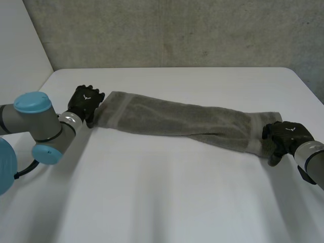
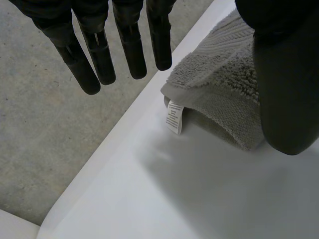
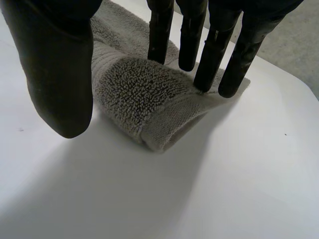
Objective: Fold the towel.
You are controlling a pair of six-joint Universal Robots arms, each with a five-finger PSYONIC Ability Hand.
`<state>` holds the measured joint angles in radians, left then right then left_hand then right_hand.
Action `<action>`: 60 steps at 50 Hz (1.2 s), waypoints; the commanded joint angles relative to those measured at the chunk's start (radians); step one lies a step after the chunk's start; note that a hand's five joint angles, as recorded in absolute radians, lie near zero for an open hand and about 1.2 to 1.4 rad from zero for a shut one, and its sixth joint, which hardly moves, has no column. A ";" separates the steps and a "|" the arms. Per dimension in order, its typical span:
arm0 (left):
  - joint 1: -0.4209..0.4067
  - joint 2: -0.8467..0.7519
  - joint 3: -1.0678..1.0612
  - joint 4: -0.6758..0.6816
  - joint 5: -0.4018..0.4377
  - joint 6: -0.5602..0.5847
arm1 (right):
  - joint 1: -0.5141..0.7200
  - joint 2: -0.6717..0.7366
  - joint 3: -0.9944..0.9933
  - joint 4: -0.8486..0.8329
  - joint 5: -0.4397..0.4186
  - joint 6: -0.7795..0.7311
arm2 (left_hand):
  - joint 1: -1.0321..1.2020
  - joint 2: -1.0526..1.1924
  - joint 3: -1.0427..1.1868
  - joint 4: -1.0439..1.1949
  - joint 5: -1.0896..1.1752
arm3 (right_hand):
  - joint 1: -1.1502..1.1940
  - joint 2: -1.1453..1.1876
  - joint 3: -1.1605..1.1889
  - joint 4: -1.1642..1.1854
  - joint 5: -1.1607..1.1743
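In the head view, find the towel [image 1: 172,117] drawn out as a long, loosely rolled band across the worktop [image 1: 152,197], with the left hand [image 1: 85,101] at one end of it and the right hand [image 1: 284,136] at the other. In the left wrist view, note straight, spread fingers [image 2: 132,50] just past the towel's corner and care label [image 2: 174,117], grasping nothing. In the right wrist view, see straight fingertips [image 3: 209,64] touching the towel's doubled end, thumb [image 3: 60,84] beside it, no pinch closed. Expect soft, light, limp terry with good grip; likely sags if lifted mid-span. Best taken at both end corners, pinching through every layer.
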<state>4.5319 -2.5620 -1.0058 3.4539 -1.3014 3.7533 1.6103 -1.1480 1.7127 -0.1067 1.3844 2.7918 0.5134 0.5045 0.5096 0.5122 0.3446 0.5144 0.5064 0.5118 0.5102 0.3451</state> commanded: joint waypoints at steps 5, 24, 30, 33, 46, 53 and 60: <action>-0.010 -0.040 0.036 0.001 0.023 -0.003 | 0.000 0.017 0.015 -0.050 0.005 0.000 | 0.254 0.263 0.258 0.256 0.249 | 0.043 0.051 0.046 0.047 0.038; -0.034 0.005 -0.002 -0.010 0.085 -0.015 | 0.000 0.022 0.019 -0.085 0.002 0.000 | 0.883 0.892 0.887 0.884 0.877 | 0.881 0.889 0.883 0.885 0.875; -0.033 0.064 -0.057 -0.010 0.083 -0.018 | 0.000 0.010 0.019 -0.085 -0.001 0.000 | 0.883 0.892 0.887 0.884 0.877 | 0.882 0.890 0.884 0.886 0.877; -0.030 0.110 -0.108 -0.010 0.083 -0.018 | 0.000 0.005 0.015 -0.085 -0.008 0.000 | 0.883 0.892 0.887 0.884 0.877 | 0.882 0.890 0.884 0.886 0.877; 0.055 0.351 -0.439 -0.010 0.079 -0.021 | -0.042 -0.022 -0.005 -0.012 -0.036 -0.340 | 0.883 0.892 0.887 0.884 0.877 | 0.882 0.890 0.884 0.886 0.877; 0.073 0.483 -0.670 -0.004 0.079 -0.024 | -0.127 -0.030 -0.013 0.047 -0.198 -0.463 | 0.883 0.892 0.887 0.884 0.877 | 0.882 0.890 0.884 0.886 0.877; 0.070 0.554 -0.801 -0.005 0.077 -0.085 | -0.213 -0.036 -0.047 0.065 -0.370 -0.535 | 0.883 0.892 0.887 0.884 0.877 | 0.882 0.890 0.884 0.886 0.877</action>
<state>4.6055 -2.0673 -1.7002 3.4488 -1.2224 3.7187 1.4660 -1.1824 1.6933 -0.0539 1.1492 2.3074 1.3277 1.3563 1.3790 1.3562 1.1901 1.3197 1.3006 1.3346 1.3423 1.1609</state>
